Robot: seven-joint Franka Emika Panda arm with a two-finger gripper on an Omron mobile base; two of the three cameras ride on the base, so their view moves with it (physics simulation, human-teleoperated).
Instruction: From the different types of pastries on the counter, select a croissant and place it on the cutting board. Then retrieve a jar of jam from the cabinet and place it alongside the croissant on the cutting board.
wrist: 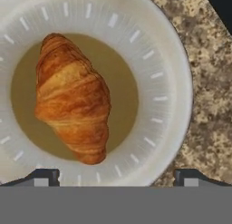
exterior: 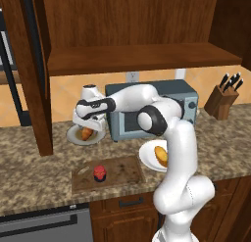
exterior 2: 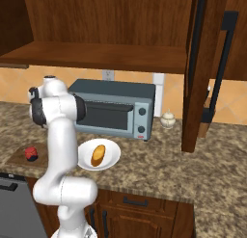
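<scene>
The croissant [wrist: 72, 98], stubby and orange-brown, lies in the centre of a white plate [wrist: 158, 60] on the counter [exterior: 29, 157], left of the toaster oven. My gripper [exterior: 88, 124] hangs just above it, pointing down. In the hand view the gripper [wrist: 115, 177] is open, its fingertips [wrist: 45, 177] wide apart and touching nothing. From the left base view the croissant [exterior: 87, 133] peeks out under the hand. The red jar of jam [exterior: 100, 173] stands on the cutting board [exterior: 122, 170] near the counter's front edge. The jar [exterior 2: 32, 153] also shows past the arm. The cabinet shelf [exterior: 142, 57] runs overhead.
A longer golden pastry [exterior: 161, 155] rests on a second white plate [exterior 2: 113, 152] in front of the grey toaster oven [exterior: 181, 101]. A knife block [exterior: 221, 101] stands at the right. An open cabinet door hangs left of the croissant's plate.
</scene>
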